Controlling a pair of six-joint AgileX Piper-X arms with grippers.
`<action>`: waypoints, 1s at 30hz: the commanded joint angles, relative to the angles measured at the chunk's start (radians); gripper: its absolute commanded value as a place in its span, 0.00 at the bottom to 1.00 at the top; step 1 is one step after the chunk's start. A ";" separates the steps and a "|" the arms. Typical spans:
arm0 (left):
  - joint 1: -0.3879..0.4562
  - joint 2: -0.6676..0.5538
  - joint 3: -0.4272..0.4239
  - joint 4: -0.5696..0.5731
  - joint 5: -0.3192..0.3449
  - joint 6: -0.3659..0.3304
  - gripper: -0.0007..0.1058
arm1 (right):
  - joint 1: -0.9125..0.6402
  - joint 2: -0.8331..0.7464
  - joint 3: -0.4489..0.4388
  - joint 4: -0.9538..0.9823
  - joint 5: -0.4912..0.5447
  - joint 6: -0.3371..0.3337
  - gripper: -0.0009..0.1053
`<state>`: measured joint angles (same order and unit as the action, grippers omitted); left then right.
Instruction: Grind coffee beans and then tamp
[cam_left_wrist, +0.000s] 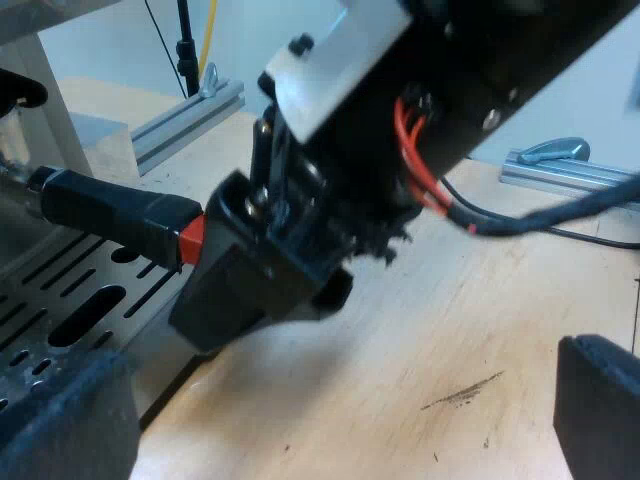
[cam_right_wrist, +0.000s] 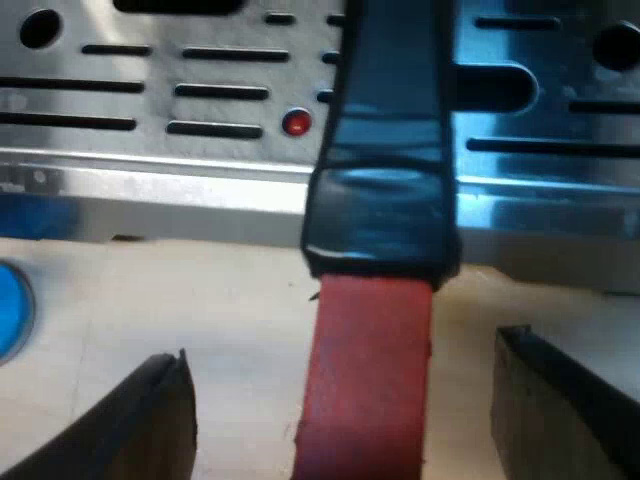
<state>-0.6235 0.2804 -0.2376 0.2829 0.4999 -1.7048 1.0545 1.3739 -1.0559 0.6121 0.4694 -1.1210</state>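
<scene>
Wide-open right claw (cam_right_wrist: 340, 350) straddled holder handle's red end (cam_right_wrist: 365, 390) without touching, left claw (cam_left_wrist: 340, 400) gaped empty above table (cam_left_wrist: 420, 330).

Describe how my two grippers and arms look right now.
Left gripper: two black fingers with matte, rounded ends. Right gripper: black fingers too, with sharper, wedge-like edges. From the left wrist view, the right arm's wrist is a blocky black housing carrying a pale flat plate.

R gripper (cam_right_wrist: 340, 352) blk; arm (cam_left_wrist: 500, 80) blk (pale plate (cam_left_wrist: 335, 65)).
</scene>
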 joint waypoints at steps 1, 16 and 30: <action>-0.002 -0.002 -0.010 -0.004 0.011 -0.006 0.80 | -0.004 0.005 0.027 -0.036 0.034 -0.008 0.60; -0.002 -0.002 -0.010 -0.004 0.011 -0.006 0.80 | -0.067 0.005 0.088 -0.146 0.035 -0.027 0.60; -0.002 -0.002 -0.010 -0.004 0.011 -0.006 0.80 | -0.086 0.005 0.088 -0.136 -0.005 -0.052 0.60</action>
<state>-0.6235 0.2804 -0.2376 0.2829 0.4999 -1.7048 0.9705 1.3791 -0.9659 0.4664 0.4666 -1.1632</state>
